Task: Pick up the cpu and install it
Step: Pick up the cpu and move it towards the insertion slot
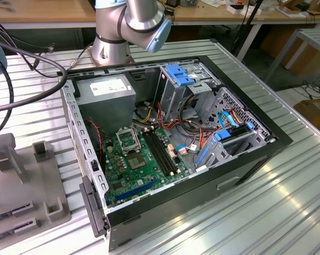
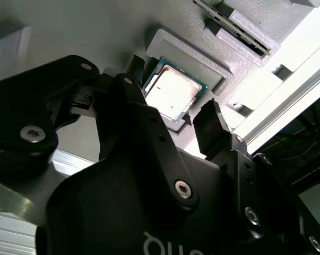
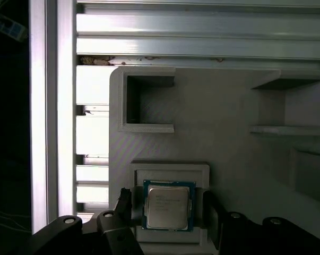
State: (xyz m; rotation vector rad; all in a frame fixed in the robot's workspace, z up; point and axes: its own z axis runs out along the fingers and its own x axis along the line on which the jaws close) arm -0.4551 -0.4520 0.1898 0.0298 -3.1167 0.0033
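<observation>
The cpu (image 3: 167, 208) is a pale silvery square plate with a green rim, lying flat in a shallow pocket of a grey printed holder (image 3: 213, 106). My gripper (image 3: 166, 211) hangs just above it, open, with one black finger (image 3: 122, 204) on either side of the plate and a gap to each edge. In the second wrist view the cpu (image 2: 171, 91) sits between the same two fingertips (image 2: 210, 119) of the gripper (image 2: 173, 91). In the exterior view the black square socket (image 1: 129, 139) lies on the green board (image 1: 144, 170) inside the open computer case.
The grey holder (image 1: 22, 175) sits at the exterior view's left on the ribbed metal table (image 1: 244, 212), with raised blocks and slots around the cpu pocket. The case's black walls (image 1: 202, 186), cables, drive cage (image 1: 189, 79) and power supply (image 1: 106, 90) surround the board. The arm's base (image 1: 112, 42) stands behind the case.
</observation>
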